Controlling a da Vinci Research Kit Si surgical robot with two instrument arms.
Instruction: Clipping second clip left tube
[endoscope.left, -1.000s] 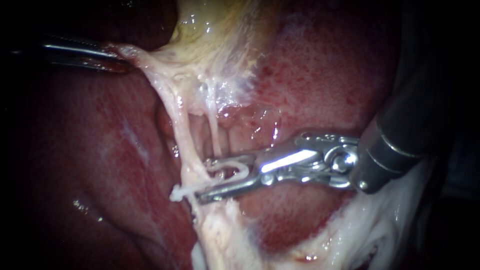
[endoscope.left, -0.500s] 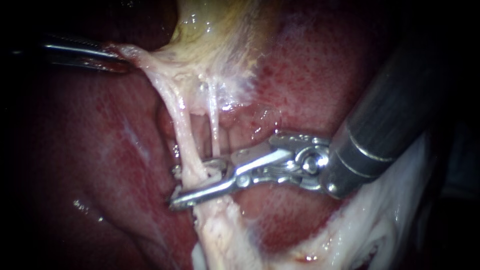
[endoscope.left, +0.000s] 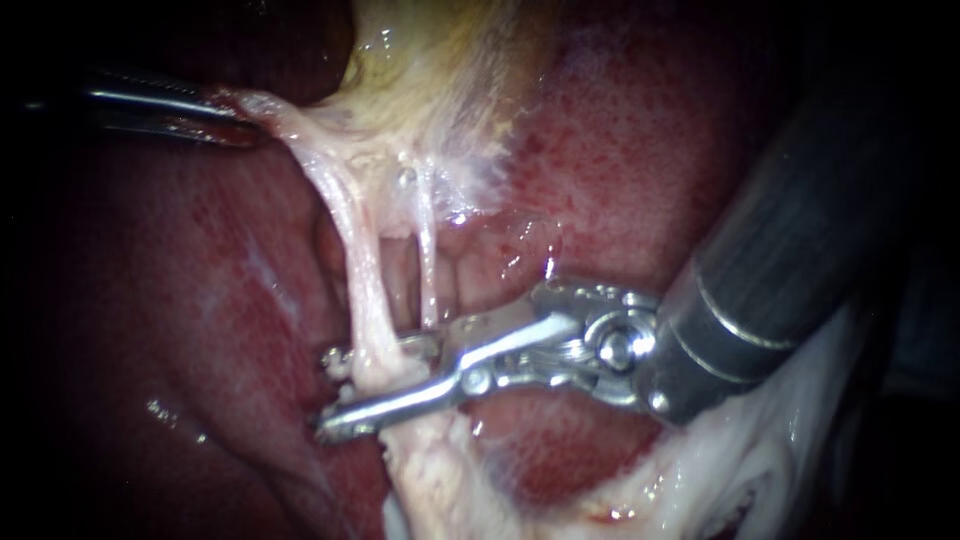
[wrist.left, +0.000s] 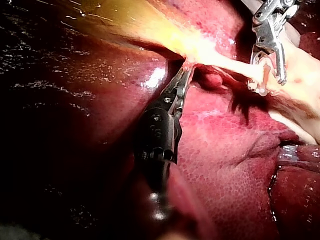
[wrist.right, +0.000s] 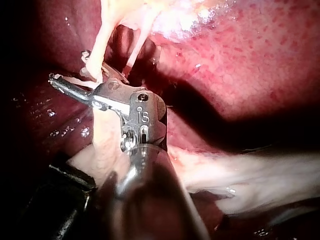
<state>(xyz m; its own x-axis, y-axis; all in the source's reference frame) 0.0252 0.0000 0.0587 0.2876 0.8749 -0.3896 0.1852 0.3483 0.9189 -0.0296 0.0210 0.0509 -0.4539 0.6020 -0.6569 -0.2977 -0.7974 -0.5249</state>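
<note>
Right instrument (endoscope.left: 328, 393) claw sits open astride the left tube (endoscope.left: 365, 300), clip (endoscope.left: 338, 362) not squeezed yet; left instrument (endoscope.left: 228, 122) claw clamps gallbladder (endoscope.left: 440, 70) tissue.

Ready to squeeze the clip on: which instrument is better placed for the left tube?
Right. The right instrument has its open jaws straddling the left tube, one on each side. The left instrument is well away, shut on tissue beside the gallbladder.
</note>
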